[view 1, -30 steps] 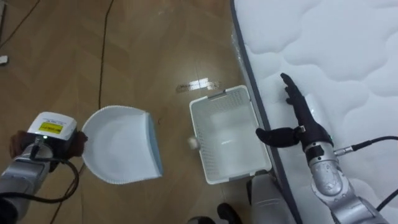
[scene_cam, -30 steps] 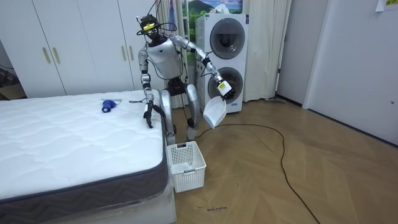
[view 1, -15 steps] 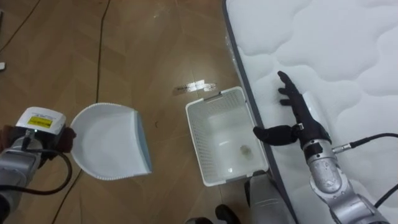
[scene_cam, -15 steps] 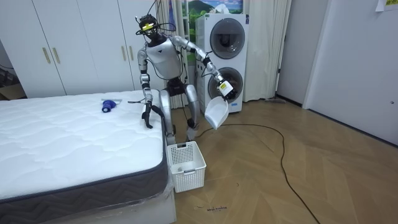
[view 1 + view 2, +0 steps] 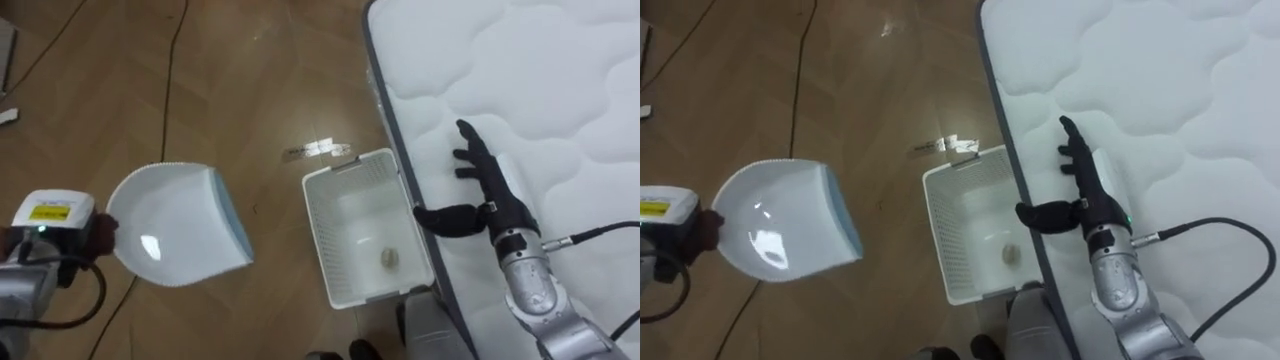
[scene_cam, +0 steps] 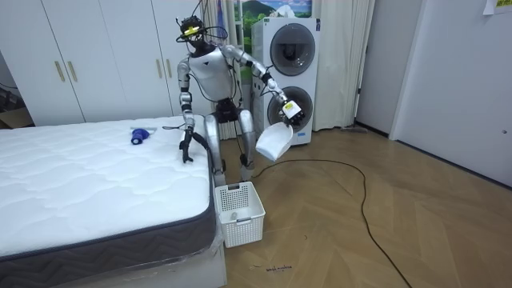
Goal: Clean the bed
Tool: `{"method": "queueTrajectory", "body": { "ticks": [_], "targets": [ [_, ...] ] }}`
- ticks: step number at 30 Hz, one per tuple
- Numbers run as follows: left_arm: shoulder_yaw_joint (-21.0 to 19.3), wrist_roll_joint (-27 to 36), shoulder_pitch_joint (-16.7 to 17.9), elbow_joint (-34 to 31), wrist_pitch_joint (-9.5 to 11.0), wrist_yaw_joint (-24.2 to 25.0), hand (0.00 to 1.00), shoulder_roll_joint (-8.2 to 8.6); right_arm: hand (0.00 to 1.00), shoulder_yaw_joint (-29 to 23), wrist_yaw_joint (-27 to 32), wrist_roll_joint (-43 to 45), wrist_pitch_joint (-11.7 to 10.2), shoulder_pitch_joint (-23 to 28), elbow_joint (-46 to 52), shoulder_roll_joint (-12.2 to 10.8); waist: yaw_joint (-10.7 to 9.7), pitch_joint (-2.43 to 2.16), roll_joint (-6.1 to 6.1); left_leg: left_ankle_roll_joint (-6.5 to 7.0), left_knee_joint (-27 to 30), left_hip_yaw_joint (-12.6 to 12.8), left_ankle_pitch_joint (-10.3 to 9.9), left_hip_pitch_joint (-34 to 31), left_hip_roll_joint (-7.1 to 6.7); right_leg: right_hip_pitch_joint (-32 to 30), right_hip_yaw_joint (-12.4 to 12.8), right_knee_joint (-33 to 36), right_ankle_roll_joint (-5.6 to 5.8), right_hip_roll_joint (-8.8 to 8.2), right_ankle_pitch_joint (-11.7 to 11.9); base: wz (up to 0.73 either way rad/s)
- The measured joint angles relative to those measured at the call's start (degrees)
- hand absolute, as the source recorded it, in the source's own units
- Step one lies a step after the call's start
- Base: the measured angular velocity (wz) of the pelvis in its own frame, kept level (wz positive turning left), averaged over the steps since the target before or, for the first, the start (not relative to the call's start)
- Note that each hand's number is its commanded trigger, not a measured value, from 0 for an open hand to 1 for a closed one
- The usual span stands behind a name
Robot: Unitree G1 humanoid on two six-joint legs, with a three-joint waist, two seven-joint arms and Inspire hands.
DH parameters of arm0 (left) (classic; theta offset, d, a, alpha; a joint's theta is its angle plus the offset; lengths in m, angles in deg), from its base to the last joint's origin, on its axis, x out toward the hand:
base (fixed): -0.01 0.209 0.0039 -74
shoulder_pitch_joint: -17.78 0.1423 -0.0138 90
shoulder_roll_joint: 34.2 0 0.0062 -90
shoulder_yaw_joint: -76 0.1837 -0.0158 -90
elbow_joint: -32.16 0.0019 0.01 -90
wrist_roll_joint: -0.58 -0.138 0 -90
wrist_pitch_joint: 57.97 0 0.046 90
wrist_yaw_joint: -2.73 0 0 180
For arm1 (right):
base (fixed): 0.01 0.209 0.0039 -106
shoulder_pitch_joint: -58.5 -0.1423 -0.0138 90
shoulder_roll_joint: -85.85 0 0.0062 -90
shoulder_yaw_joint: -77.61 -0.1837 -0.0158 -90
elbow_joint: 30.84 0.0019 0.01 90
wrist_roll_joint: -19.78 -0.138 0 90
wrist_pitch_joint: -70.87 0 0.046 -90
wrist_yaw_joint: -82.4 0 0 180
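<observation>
My left hand (image 5: 62,244) is shut on the handle of a white dustpan (image 5: 175,225), held out over the wooden floor to the left of a white slotted basket (image 5: 318,240). The basket stands on the floor against the bed's side, and a small crumpled scrap (image 5: 388,258) lies in it. Over the edge of the white quilted mattress (image 5: 560,90), my right hand (image 5: 490,195) is open, fingers straight and thumb out to the side. In the room view a small blue thing (image 6: 139,134) lies on the bed behind that hand.
I stand at the bed's corner beside the basket (image 6: 240,212). Stacked washing machines (image 6: 288,72) and white wardrobes (image 6: 96,56) are behind me. A strip of tape (image 5: 320,150) is stuck to the floor beyond the basket.
The scrap has dropped from beside the basket's rim to its bottom. The dustpan has tilted only slightly. My right hand has barely moved.
</observation>
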Motion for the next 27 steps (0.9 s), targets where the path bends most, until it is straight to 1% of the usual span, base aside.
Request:
{"method": "queueTrajectory", "body": {
  "ticks": [1,2,3,4,5,6,7,8,9,10,11,12,14,15,16,17,18,19,20,21,22,23,24,25,26,27],
  "targets": [
    [-2.4,1.2,1.4,-0.4,0.5,-1.0,1.00,1.43,0.00,-0.5,0.6,-0.1,0.5,0.5,-0.2,0.0,0.1,-0.09,-0.55,-0.17,0.0,-1.1,-0.1,0.6,0.07,1.1,0.2,-1.0,0.19,0.65,0.3,-0.31],
    [-3.5,1.8,1.8,-0.7,0.7,-1.4,1.00,2.15,0.00,-0.8,0.8,-0.1,0.8,0.8,-0.2,0.0,0.3,-0.22,-0.86,-0.17,-0.3,-1.1,-0.1,0.8,0.16,1.5,0.2,-1.4,0.27,0.80,0.5,-0.24],
    [-4.7,4.2,2.7,-2.2,0.8,-2.2,1.00,3.60,0.00,-1.7,1.2,-0.1,1.2,1.3,-0.2,0.1,0.4,-0.48,-1.48,-0.14,-1.1,-1.2,-0.1,1.5,0.40,2.3,0.5,-2.9,0.60,1.43,1.3,-0.23],
    [-6.0,7.0,3.8,-4.9,1.4,-2.2,1.00,4.85,0.00,-2.9,2.0,-0.1,1.3,1.9,-0.2,0.1,0.9,-0.54,-1.60,-0.11,-1.5,-1.3,-0.1,2.1,1.09,3.5,0.5,-4.9,0.84,2.20,2.2,-0.27],
    [-6.2,8.7,4.4,-6.2,1.9,-2.4,1.00,5.41,0.00,-3.4,2.3,-0.1,1.4,2.2,-0.3,0.1,1.1,-0.61,-1.77,-0.08,-1.6,-1.3,-0.1,2.5,1.39,4.2,0.5,-5.7,0.93,2.47,2.6,-0.28],
    [-6.3,12.1,5.8,-9.0,2.6,-2.8,1.00,6.15,0.00,-3.9,2.7,-0.3,1.4,2.4,-0.5,-0.1,1.0,-0.84,-2.41,0.06,-2.1,-1.3,-0.2,3.6,1.50,5.4,0.3,-6.7,1.05,2.53,2.9,-0.23],
    [-7.8,13.9,7.4,-12.6,3.1,-2.9,1.00,7.59,0.00,-5.0,2.8,-0.2,1.4,3.1,-0.5,-0.5,1.1,-1.13,-3.14,0.24,-2.9,-1.1,-0.3,5.0,1.42,6.7,0.0,-7.4,1.22,2.45,2.9,-0.19],
    [-8.8,14.8,8.3,-14.2,3.7,-3.1,1.00,8.54,0.00,-5.6,2.9,0.0,1.4,3.6,-0.5,-0.8,1.3,-1.23,-3.41,0.30,-3.5,-1.1,-0.3,5.8,1.42,7.5,-0.1,-8.0,1.35,2.45,3.0,-0.15],
    [-10.5,17.2,10.2,-16.9,5.2,-3.4,1.00,10.28,0.00,-6.5,3.3,0.5,1.4,4.6,-0.1,-1.5,1.4,-1.43,-3.92,0.34,-4.7,-1.0,-0.3,7.8,1.37,9.3,-0.1,-9.2,1.54,2.53,3.2,-0.19],
    [-10.9,19.9,12.0,-19.5,6.4,-3.3,1.00,11.39,0.00,-6.8,4.0,1.1,1.3,5.7,0.2,-2.0,1.5,-1.75,-4.60,0.36,-6.2,-0.5,-0.3,9.9,1.38,11.1,0.2,-10.3,1.70,2.68,3.3,-0.28],
    [-11.1,22.7,13.9,-22.6,7.0,-3.2,1.00,12.16,0.00,-6.8,4.2,1.8,1.1,6.7,0.4,-2.1,1.5,-1.96,-4.98,0.39,-7.5,-0.2,-0.4,11.8,1.56,12.9,0.2,-11.6,1.82,2.94,3.5,-0.25],
    [-11.1,24.1,14.6,-24.0,7.4,-3.2,1.00,12.42,0.00,-6.9,4.3,1.9,1.0,7.0,0.5,-2.2,1.4,-1.97,-5.08,0.40,-8.1,0.0,-0.4,12.7,1.69,13.6,0.1,-12.4,1.90,3.11,3.7,-0.28],
    [-11.6,28.5,15.7,-27.9,9.2,-2.9,1.00,13.88,0.00,-7.5,4.5,1.8,1.0,8.3,1.9,-2.4,2.1,-2.17,-5.61,0.41,-9.8,1.6,-0.4,15.5,2.28,15.9,-0.2,-14.9,2.03,3.54,4.9,-0.40],
    [-12.1,28.9,15.9,-28.8,9.4,-2.8,1.00,14.50,0.00,-7.9,4.5,1.9,1.0,8.8,2.8,-2.5,2.2,-2.15,-5.83,0.41,-10.1,2.1,-0.4,16.0,2.33,16.2,-0.2,-15.3,2.06,3.57,5.1,-0.55],
    [-13.7,29.0,16.4,-31.0,10.0,-2.8,1.00,15.77,0.00,-8.4,4.5,1.9,0.8,9.6,5.2,-2.7,2.6,-2.10,-6.71,0.43,-10.7,3.6,-0.4,17.2,2.16,16.7,-0.2,-15.6,2.04,3.74,5.5,-0.52],
    [-14.3,29.0,16.4,-31.6,10.6,-2.8,1.00,16.30,0.00,-8.4,4.6,1.9,0.7,9.8,6.0,-2.8,2.9,-2.16,-7.17,0.42,-10.5,4.5,-0.4,17.5,2.24,17.1,-0.1,-15.8,1.98,4.12,5.8,-0.83],
    [-15.4,28.9,17.0,-32.6,12.0,-3.0,1.00,17.14,0.00,-8.4,4.6,1.9,0.7,9.9,7.2,-3.1,3.4,-2.10,-7.90,0.42,-10.0,5.6,-0.3,18.3,2.93,18.1,1.6,-17.3,1.96,5.32,7.1,-1.14],
    [-16.0,29.0,18.1,-33.6,13.1,-3.1,1.00,17.68,0.00,-8.3,4.6,1.4,0.6,9.8,7.9,-3.3,4.1,-2.13,-8.22,0.45,-9.5,6.5,-0.3,19.2,4.14,19.7,3.5,-20.4,2.00,7.20,9.3,-1.61],
    [-16.8,28.9,19.3,-34.9,14.0,-3.1,1.00,17.85,0.00,-8.5,4.6,0.9,0.6,9.4,8.1,-3.9,4.8,-2.20,-8.34,0.61,-9.9,8.0,0.1,19.9,5.66,21.9,2.7,-26.1,1.55,8.43,13.1,-1.51],
    [-17.3,28.9,19.7,-35.3,14.5,-3.2,1.00,17.76,0.00,-8.5,4.8,0.6,0.7,9.1,8.2,-4.5,5.4,-2.26,-8.31,0.84,-10.2,9.1,0.5,19.8,6.90,23.3,0.9,-29.8,1.13,8.78,15.6,-1.48],
    [-17.4,29.6,19.5,-35.6,15.2,-3.3,1.00,17.43,0.00,-8.5,5.3,-0.7,0.8,9.0,8.7,-5.5,6.1,-2.29,-8.94,1.09,-11.4,13.9,0.7,20.7,9.08,24.2,-8.4,-29.0,-0.20,7.45,15.3,-1.11],
    [-17.3,30.0,19.0,-35.6,15.2,-3.2,1.00,18.15,0.00,-8.5,5.8,-1.6,0.8,9.3,8.7,-5.9,6.1,-2.20,-9.72,1.07,-13.1,18.0,0.7,22.9,9.14,25.7,-17.8,-22.2,-0.23,4.20,10.4,-0.97],
    [-17.3,30.3,18.8,-35.7,15.3,-3.1,1.00,18.78,0.00,-8.6,6.1,-2.5,0.8,9.4,8.7,-5.8,6.4,-2.19,-10.11,1.08,-13.9,20.2,0.7,24.0,8.98,26.6,-21.0,-18.6,0.02,2.22,8.3,-0.96],
    [-17.3,31.5,18.5,-35.7,15.4,-3.2,1.00,19.62,0.00,-8.8,6.6,-3.1,0.7,9.1,8.8,-5.8,7.5,-2.01,-10.66,1.29,-14.7,22.8,0.6,25.7,8.36,27.6,-24.3,-13.4,0.97,-2.62,6.1,-0.98],
    [-17.3,33.3,18.5,-35.7,15.4,-2.9,1.00,19.64,0.00,-8.8,7.1,-2.9,0.1,9.1,9.0,-5.8,7.9,-2.14,-10.91,1.53,-14.5,28.0,0.4,26.7,8.30,29.0,-25.5,-9.1,2.86,-7.17,4.8,-0.87],
    [-17.4,33.7,18.3,-35.8,15.3,-2.7,1.00,19.57,0.00,-8.9,7.4,-2.9,-0.4,9.3,9.3,-5.8,7.8,-2.18,-10.91,1.60,-14.8,29.6,0.4,27.1,8.11,29.8,-25.1,-7.4,3.57,-8.67,4.5,-0.57]
  ]
}}
